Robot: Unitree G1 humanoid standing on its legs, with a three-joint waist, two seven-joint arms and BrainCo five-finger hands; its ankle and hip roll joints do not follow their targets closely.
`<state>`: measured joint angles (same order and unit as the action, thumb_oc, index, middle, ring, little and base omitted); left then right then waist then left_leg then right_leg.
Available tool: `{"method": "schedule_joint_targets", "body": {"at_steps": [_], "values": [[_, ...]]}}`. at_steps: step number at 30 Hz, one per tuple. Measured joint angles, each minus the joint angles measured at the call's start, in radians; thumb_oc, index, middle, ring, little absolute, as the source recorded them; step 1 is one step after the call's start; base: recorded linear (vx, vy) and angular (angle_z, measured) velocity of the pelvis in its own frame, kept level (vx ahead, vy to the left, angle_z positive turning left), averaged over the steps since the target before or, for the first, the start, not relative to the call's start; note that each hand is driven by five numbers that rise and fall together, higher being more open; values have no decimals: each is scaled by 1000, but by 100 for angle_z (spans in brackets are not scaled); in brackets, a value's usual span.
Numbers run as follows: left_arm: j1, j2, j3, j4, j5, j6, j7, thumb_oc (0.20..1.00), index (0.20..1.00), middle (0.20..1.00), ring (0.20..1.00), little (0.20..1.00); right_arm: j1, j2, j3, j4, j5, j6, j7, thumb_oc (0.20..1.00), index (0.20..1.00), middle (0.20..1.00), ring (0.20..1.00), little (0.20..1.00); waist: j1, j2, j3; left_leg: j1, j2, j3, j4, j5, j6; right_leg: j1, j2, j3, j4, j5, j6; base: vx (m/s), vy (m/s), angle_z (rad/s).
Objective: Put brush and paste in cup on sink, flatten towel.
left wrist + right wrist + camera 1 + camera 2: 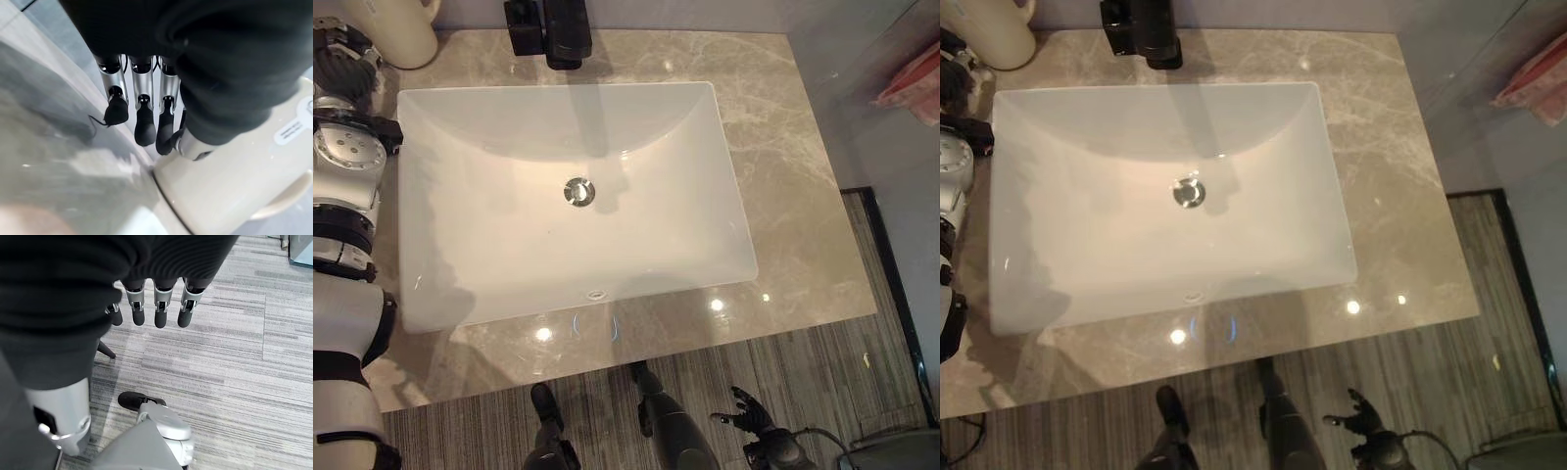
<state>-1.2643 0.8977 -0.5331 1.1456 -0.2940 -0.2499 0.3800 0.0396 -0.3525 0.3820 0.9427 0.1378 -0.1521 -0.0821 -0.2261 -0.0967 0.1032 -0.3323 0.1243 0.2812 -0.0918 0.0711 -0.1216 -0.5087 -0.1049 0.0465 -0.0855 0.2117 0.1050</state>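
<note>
Left hand (146,117) reaches the cream cup (244,181) — nothing held yet

Its fingers reach out nearly level beside the cup at the marble table's (783,176) back corner, left of the white sink (568,196). Right hand (156,308) dangles relaxed over the floor. Brush, paste, towel unsighted — likely locating them comes next.

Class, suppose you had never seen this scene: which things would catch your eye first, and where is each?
The white rectangular sink dominates, sunk into the beige marble counter with a silver drain at its middle. A black faucet stands at the back edge, and a cream cup sits at the counter's back left corner, where the left hand is close beside it. The right hand hangs open over the striped floor.
</note>
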Motion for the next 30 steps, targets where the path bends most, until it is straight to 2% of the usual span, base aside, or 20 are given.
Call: {"method": "schedule_joint_targets", "body": {"at_steps": [3,12,15,18,20,22,23,25,26,27,29,30], "values": [[4,-17,-34,-1,28,-1,-11,200,200,200,200,200,0,-1,-2,-22,0,-1,0,1000,1000,1000,1000,1000,-2,0,0,4,-1,-1,0,1,1,5,-1,0,0,0,0,0,0,0],[16,-39,-28,0,42,-2,-5,200,200,200,200,200,-2,-5,4,-77,-8,-5,3,1000,1000,1000,1000,1000,4,1,0,17,1,-2,0,3,0,19,1,-2,0,2,-1,0,-2,0],[46,-71,14,-1,83,2,16,200,200,200,200,200,-8,-5,5,-30,-14,-3,0,1000,1000,1000,1000,1000,9,4,0,38,4,-8,0,3,0,44,1,-11,0,2,-2,48,-20,5],[126,-83,64,-13,116,14,48,200,200,200,200,200,-18,-5,0,46,-16,3,-5,1000,1000,1000,1000,1000,16,17,8,105,10,-32,-1,2,-1,126,1,-40,0,-11,-5,94,6,15],[212,-80,162,-100,100,14,76,200,200,200,200,200,-23,-5,-8,92,-27,13,-6,1000,1000,1000,1000,1000,23,28,15,148,13,-60,-5,-5,-5,186,0,-65,0,-31,-5,67,24,31],[368,-49,290,-298,95,0,106,200,200,200,200,200,-15,-5,-19,121,-38,27,-5,1000,1000,1000,1000,1000,41,41,17,188,18,-80,-5,-9,-8,236,1,-87,-1,-46,-6,36,22,35],[555,-43,443,-513,96,-11,135,200,200,200,200,200,-13,-3,-26,146,-59,36,-6,1000,1000,1000,1000,1000,59,56,19,213,20,-103,-6,-16,-11,276,0,-112,-1,-62,-7,25,32,43],[776,-38,574,-678,98,-56,151,200,200,200,200,200,-10,0,-49,161,-85,50,-3,1000,1000,1000,1000,1000,88,73,13,228,23,-125,-6,-19,-7,307,0,-138,-1,-73,-8,28,44,39],[885,-51,649,-717,99,-69,154,200,200,200,200,200,7,-3,-61,168,-97,50,-4,1000,1000,1000,1000,1000,97,83,5,233,23,-142,-6,-22,-5,320,-1,-147,-5,-86,-6,27,68,40],[987,-80,743,-733,95,-68,167,200,200,200,200,200,0,-3,-70,181,-115,53,-3,1000,1000,1000,1000,1000,137,89,4,239,23,-160,-5,-21,-4,335,-2,-167,-6,-88,-4,25,85,46],[1165,-156,885,-776,100,-75,165,200,200,200,200,200,5,0,-100,188,-122,61,-2,1000,1000,1000,1000,1000,151,87,3,263,22,-182,-5,-22,-2,370,-5,-187,-3,-96,-2,37,107,38],[1233,-194,918,-776,100,-73,164,200,200,200,200,200,14,-1,-119,187,-123,60,-4,1000,1000,1000,1000,1000,167,85,-3,272,21,-192,-5,-25,2,392,-7,-199,-9,-106,1,41,126,34]]}}
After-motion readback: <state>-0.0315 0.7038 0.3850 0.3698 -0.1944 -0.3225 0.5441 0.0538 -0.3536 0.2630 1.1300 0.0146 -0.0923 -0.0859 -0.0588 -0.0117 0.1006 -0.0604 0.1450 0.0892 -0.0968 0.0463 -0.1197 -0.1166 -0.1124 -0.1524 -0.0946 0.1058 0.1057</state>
